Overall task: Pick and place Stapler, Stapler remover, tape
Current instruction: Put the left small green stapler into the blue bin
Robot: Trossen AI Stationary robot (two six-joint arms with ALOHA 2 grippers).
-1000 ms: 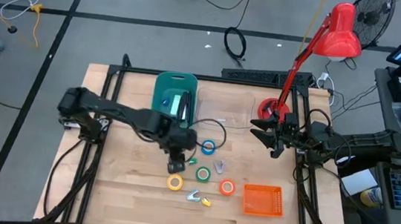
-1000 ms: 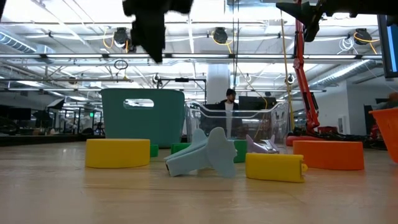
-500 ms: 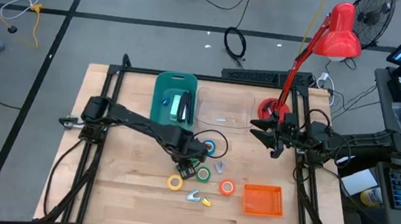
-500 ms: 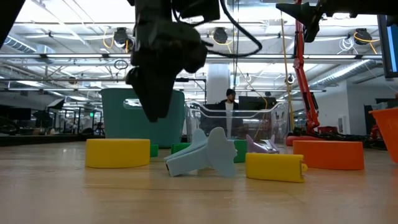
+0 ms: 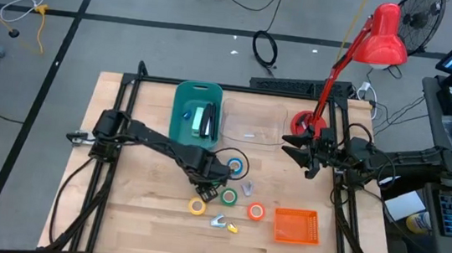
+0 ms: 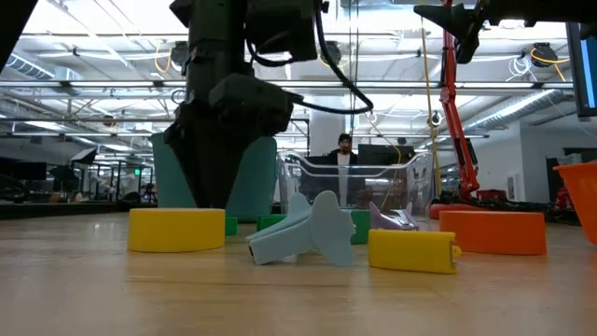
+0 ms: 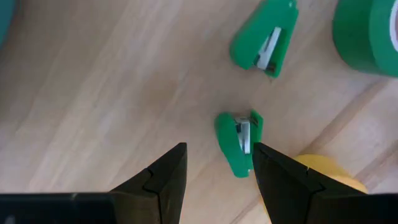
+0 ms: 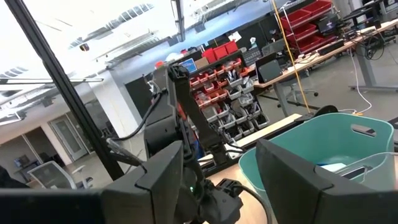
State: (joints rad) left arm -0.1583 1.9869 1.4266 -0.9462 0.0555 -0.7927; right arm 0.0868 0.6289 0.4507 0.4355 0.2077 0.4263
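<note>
At mid-frame in the high view the left hand [image 5: 219, 175], fingers apart and empty, hangs low over the desk [image 5: 137, 210] beside a small green stapler whose long axis runs alongside one fingertip, not between them, while the right hand [image 5: 300, 155], also apart, waits at right.

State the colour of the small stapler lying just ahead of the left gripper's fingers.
Green stapler; clearest in the left wrist view.
</note>
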